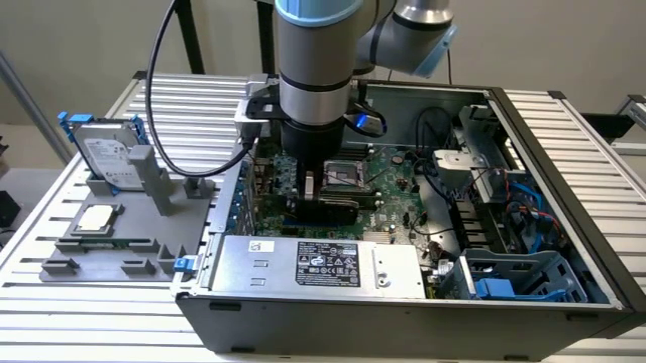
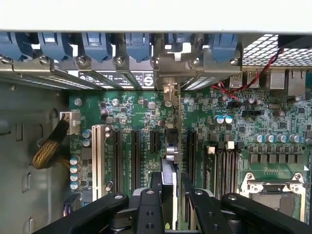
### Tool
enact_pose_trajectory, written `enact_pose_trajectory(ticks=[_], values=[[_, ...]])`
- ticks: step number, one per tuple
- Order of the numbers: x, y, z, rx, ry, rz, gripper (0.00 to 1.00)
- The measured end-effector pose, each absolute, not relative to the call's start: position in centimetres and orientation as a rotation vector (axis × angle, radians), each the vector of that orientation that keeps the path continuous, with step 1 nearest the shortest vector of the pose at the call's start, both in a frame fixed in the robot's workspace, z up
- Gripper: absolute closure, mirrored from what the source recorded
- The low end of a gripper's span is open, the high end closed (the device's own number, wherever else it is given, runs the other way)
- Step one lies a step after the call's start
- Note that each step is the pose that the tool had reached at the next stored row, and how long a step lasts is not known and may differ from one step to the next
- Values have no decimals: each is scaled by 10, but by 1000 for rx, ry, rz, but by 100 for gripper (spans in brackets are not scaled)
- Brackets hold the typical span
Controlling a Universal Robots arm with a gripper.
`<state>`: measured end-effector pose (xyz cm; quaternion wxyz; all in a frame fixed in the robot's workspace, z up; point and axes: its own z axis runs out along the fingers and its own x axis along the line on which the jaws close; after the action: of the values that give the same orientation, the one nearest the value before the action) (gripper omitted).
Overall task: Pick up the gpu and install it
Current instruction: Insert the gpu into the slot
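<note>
Gripper [image 2: 168,200] is down inside the open PC case [image 1: 565,249], fingers [image 2: 146,207] narrowed on the gpu [image 2: 169,161], held edge-on over the motherboard [image 2: 273,126]. Card runs from the fingers toward the case's rear slot wall, its bracket [image 2: 168,73] up at the slot openings. Left to right on the board: white PCI slot [image 2: 97,156], black expansion slots [image 2: 135,151], the card, CPU socket [image 2: 273,190]. I can't tell whether the edge connector is seated. Risks, as I judge them: slight yaw jams the connector on the slot lip; a bracket tab snagging the rear wall would tilt the card; pressing misaligned flexes the board.
</note>
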<state>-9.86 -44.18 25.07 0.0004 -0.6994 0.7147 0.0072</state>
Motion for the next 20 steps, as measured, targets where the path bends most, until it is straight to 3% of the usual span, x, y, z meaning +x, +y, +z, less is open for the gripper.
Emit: enact_pose_trajectory(ticks=[20], values=[[-101, -441, 250, -2197, 2244, 22, 100]])
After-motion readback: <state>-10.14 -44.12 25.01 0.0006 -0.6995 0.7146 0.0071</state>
